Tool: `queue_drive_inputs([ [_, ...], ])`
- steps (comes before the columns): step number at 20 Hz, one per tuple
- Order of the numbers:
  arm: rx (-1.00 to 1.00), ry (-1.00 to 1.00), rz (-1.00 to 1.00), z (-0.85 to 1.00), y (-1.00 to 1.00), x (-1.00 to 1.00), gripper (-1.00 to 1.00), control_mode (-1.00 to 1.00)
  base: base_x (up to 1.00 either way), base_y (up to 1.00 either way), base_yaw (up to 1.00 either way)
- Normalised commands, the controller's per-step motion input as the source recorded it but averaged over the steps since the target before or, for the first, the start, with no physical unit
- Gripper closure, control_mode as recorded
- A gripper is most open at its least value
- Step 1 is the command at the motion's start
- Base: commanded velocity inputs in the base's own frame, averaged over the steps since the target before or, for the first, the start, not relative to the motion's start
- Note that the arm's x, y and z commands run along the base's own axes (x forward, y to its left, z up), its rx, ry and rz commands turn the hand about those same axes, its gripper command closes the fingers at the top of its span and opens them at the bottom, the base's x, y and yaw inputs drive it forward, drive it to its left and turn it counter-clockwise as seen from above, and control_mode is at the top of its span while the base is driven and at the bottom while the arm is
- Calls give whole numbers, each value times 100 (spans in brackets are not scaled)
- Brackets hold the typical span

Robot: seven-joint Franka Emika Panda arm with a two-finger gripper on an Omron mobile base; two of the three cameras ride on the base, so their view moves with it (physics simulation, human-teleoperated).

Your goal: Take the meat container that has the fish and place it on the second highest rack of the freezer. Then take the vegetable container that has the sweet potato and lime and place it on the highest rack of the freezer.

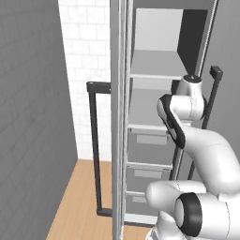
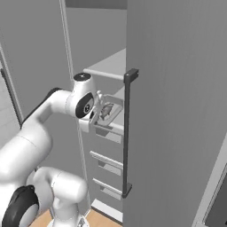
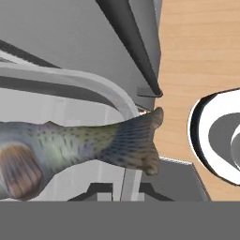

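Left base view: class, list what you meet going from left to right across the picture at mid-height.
Dark grey wall → white brick wall → black bar handle → edge of the open freezer door → freezer shelves → robot arm.

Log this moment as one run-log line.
stage: first container going in | gripper: shut on tray | load: fish | place: freezer, lower shelf | top shelf: bare
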Motion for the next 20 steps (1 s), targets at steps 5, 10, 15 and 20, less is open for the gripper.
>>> queue_drive_inputs([
  [5,0,0,0,-13,-12,50,100,-100,0,0,0],
  [10,0,0,0,-7,0,59,100,-100,0,0,0],
  [15,0,0,0,-32,0,33,100,-100,0,0,0],
  [20,0,0,0,-65,-3,4,100,-100,0,0,0],
])
